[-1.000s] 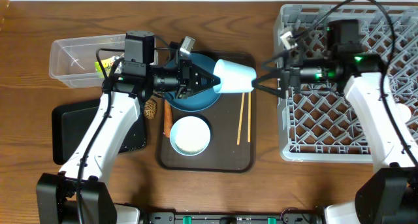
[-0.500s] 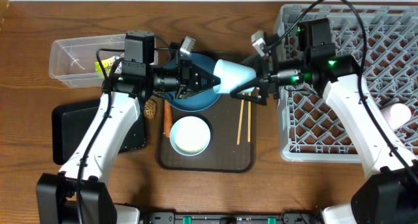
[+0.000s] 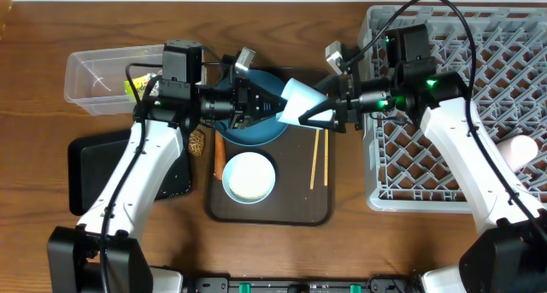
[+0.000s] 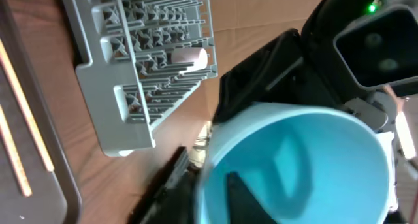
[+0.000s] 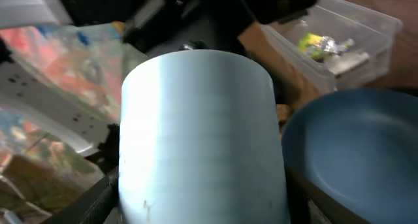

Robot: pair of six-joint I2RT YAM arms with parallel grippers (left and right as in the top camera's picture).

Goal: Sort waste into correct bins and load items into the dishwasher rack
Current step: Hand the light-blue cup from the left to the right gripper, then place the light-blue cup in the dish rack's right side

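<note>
A light-blue cup [image 3: 297, 101], tipped sideways, hangs aloft beside the dark blue bowl [image 3: 256, 132].

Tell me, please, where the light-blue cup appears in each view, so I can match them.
Overhead: cup at centre, lying sideways over the tray's upper part.
Left wrist: cup lower right, its mouth facing the camera.
Right wrist: cup at centre, its outer wall filling the lower middle of the frame.
Landmark: the rack, right of the cup overhead, upper left in left wrist; not clear in right wrist.
</note>
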